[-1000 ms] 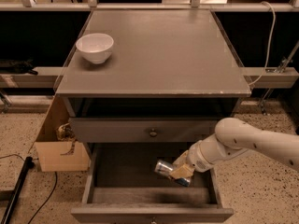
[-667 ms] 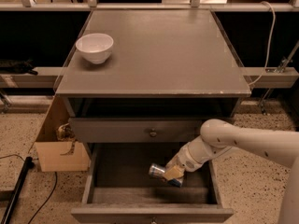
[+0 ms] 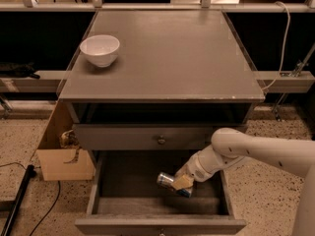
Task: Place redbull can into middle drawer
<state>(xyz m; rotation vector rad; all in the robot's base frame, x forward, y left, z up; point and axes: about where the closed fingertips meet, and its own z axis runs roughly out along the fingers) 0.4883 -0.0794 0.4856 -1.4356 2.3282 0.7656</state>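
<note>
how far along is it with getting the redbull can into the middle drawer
Done: the middle drawer stands pulled open, and the redbull can is inside its walls. In hand: the gripper is clamped on the can, which lies tilted on its side low over the drawer floor; I cannot tell whether it touches. Left: let go of the can and lift the arm out.

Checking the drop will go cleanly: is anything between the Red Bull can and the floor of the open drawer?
Nothing visible stands in the way. The gripper holds the redbull can on its side, already inside the open middle drawer, over a bare patch of its floor.
</note>
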